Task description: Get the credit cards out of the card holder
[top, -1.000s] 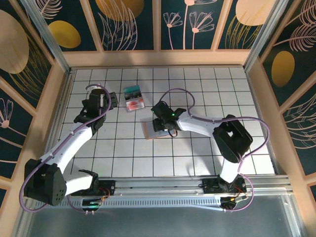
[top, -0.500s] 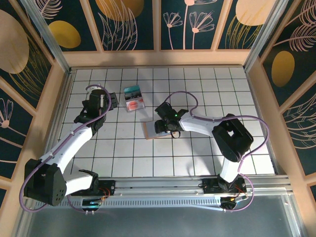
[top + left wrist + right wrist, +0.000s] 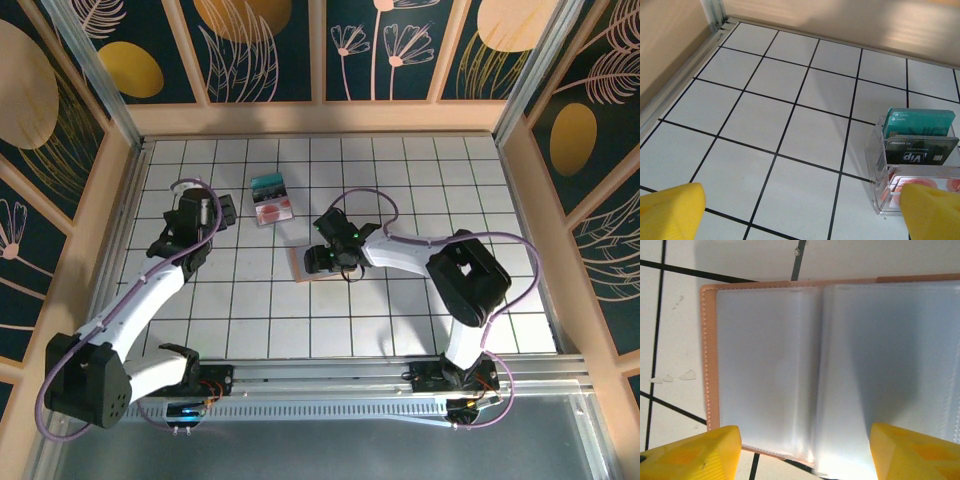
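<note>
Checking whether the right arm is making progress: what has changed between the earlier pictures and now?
The right gripper moved toward the near edge, further over the open tan-pink leather-like card holder, jaws open, gripping nothing. The left gripper drew back slightly, open. Unmoved: the holder and the clear plastic stand with the teal, dark and red-and-white cards.

Bright, even lighting with soft shadows on the table (image 3: 400, 320), and whitish glare on the card holder (image 3: 765, 365).
</note>
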